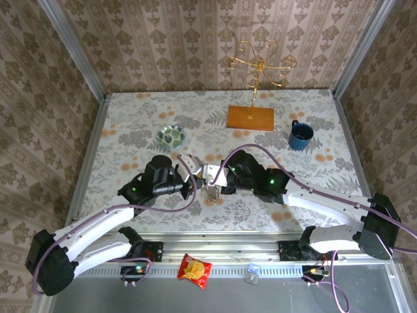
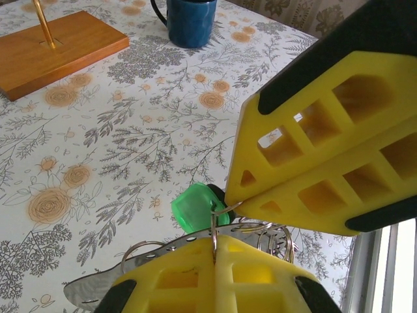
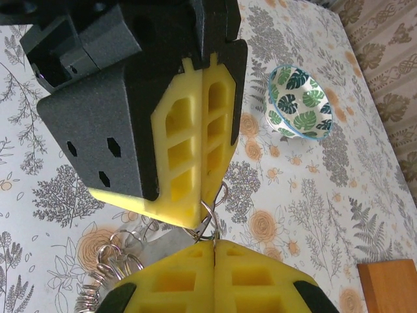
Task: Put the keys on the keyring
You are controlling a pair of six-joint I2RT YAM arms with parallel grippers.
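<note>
My left gripper (image 1: 195,185) and right gripper (image 1: 219,181) meet tip to tip above the table's near middle. In the left wrist view my left gripper (image 2: 214,242) is shut on a thin wire ring (image 2: 214,225) seen edge-on. The right gripper (image 2: 242,195) pinches the ring's wire from above. A green-headed key (image 2: 194,207) hangs just behind it. The keyring's grey band (image 2: 98,287) with small holes curves under my fingers, beside more wire rings (image 2: 277,236). In the right wrist view the right gripper (image 3: 214,244) and left gripper (image 3: 204,210) are both shut on the ring (image 3: 210,218).
A green-white bowl (image 1: 171,137) (image 3: 298,101) sits behind the left gripper. A blue mug (image 1: 301,135) (image 2: 189,19) stands at the back right. A wooden base (image 1: 251,118) (image 2: 65,52) carries a gold wire stand (image 1: 260,64). A snack packet (image 1: 194,270) lies on the near rail.
</note>
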